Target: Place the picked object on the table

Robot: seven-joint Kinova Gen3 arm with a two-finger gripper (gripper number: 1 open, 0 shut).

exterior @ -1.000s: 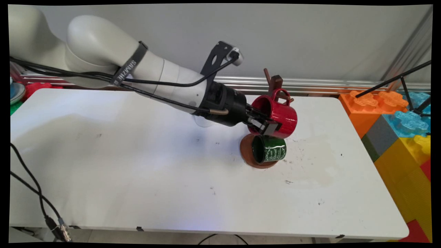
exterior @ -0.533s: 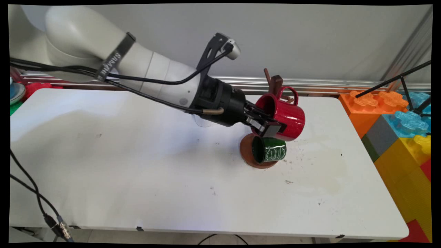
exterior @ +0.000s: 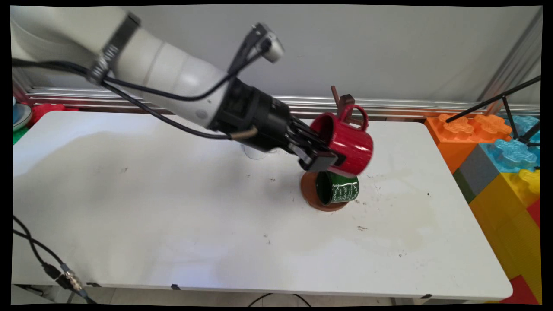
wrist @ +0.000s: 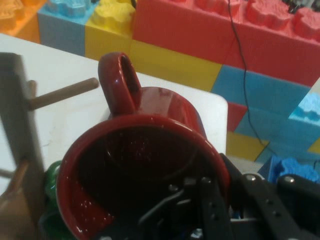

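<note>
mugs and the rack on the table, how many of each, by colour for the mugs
red mug: 1, held in the end effector, handle up beside the rack's pegs
green mug: 1, on its side low on the rack
wooden mug rack: 1, on a round brown base
clear mug: 1, partly hidden behind the arm
total: 4

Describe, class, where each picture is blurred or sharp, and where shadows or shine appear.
Main view: the gripper and red mug are smeared by motion, while the green mug below stays crisp; the arm casts a broad soft shadow over the white table. Hand view: the mug's handle carries glossy highlights, and the gripper linkage at the bottom edge is dark and out of focus.
</note>
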